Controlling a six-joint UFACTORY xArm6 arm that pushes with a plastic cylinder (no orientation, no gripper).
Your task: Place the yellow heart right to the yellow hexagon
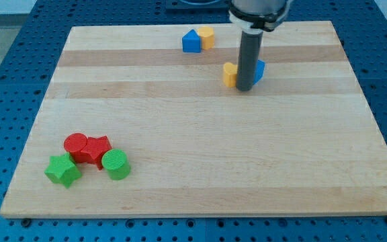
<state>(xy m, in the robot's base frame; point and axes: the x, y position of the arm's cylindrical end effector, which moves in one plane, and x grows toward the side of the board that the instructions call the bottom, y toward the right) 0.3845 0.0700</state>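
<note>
One yellow block (206, 35), rounded like a hexagon, lies near the view's top, touching a blue block (191, 42) on its left. A second yellow block (230, 74), partly hidden so its shape is unclear, lies lower and further right. My tip (244, 89) stands just right of this second yellow block, touching or nearly touching it. The dark rod (248, 60) hides that block's right side. Another blue block (259, 69) peeks out on the rod's right side.
At the view's bottom left sits a cluster: a red round block (76, 144), a red star-like block (98, 150), a green star (62, 169) and a green cylinder (116, 164). The wooden board (200, 154) lies on a blue perforated table.
</note>
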